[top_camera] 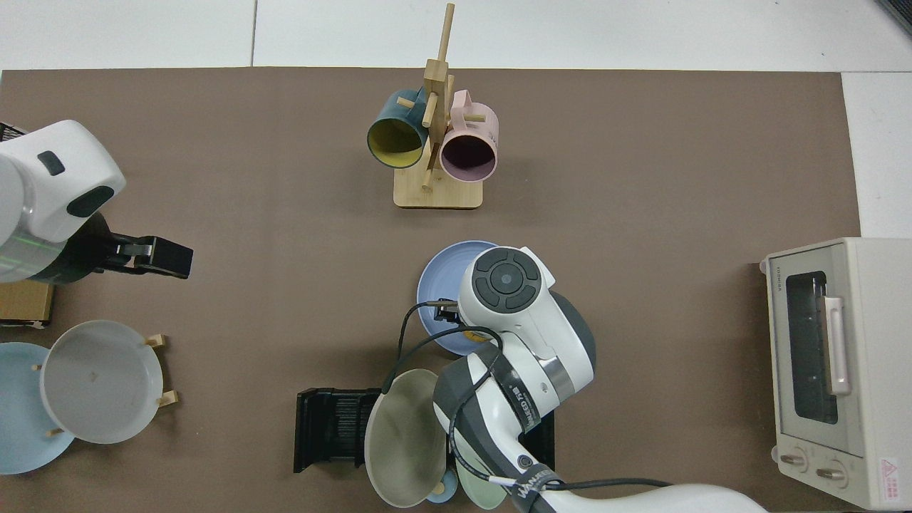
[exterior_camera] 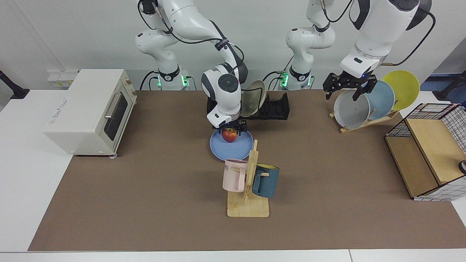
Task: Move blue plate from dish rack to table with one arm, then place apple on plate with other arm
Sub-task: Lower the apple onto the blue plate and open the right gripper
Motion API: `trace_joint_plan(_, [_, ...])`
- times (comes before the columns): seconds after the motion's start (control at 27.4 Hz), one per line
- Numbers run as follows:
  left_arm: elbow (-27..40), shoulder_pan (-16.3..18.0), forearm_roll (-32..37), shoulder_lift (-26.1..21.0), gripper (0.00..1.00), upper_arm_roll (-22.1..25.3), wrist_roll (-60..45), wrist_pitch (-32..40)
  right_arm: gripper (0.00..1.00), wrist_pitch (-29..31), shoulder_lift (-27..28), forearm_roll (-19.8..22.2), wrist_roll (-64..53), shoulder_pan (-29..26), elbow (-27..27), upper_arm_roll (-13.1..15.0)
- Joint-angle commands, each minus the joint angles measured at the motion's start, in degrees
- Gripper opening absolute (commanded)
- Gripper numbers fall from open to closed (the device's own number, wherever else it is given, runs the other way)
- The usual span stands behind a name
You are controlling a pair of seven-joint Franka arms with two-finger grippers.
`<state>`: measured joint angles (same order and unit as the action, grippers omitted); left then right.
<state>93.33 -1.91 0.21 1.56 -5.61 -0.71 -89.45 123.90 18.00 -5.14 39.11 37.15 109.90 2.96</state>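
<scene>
right tool (exterior_camera: 230, 130) open at apple (exterior_camera: 229, 135) | apple on blue plate (exterior_camera: 231, 147)

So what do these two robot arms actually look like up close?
Both arms are glossy white, built of rounded segments with dark grey joints and round dark caps. Black cables loop along them, and green lights glow at their bases. The right gripper and left gripper are small, black and angular, each showing a tiny blue light.
</scene>
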Motion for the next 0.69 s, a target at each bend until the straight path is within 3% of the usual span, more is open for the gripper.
trace_joint_plan(0.0, [-0.3, -0.1, 0.9, 0.6, 1.0, 0.4, 0.3, 0.7, 1.0, -7.1, -2.4, 0.1, 0.1, -0.5, -4.6, 0.1])
trace_joint_plan(0.18, [-0.3, -0.1, 0.9, 0.6, 1.0, 0.2, 0.3, 0.7, 1.0, -8.8, -6.4, 0.0, -3.2, -1.2, -6.0, 0.8])
trace_joint_plan(0.4, [-0.3, 0.0, 0.9, 0.6, 1.0, 0.4, 0.3, 0.7, 1.0, -9.0, -10.6, 0.5, -6.0, -6.5, -6.2, 0.9])
trace_joint_plan(0.66, [-0.3, 0.0, 0.9, 0.6, 1.0, 0.3, 0.3, 0.7, 1.0, -10.3, -13.2, 1.9, -18.8, -13.5, -7.5, 1.4])
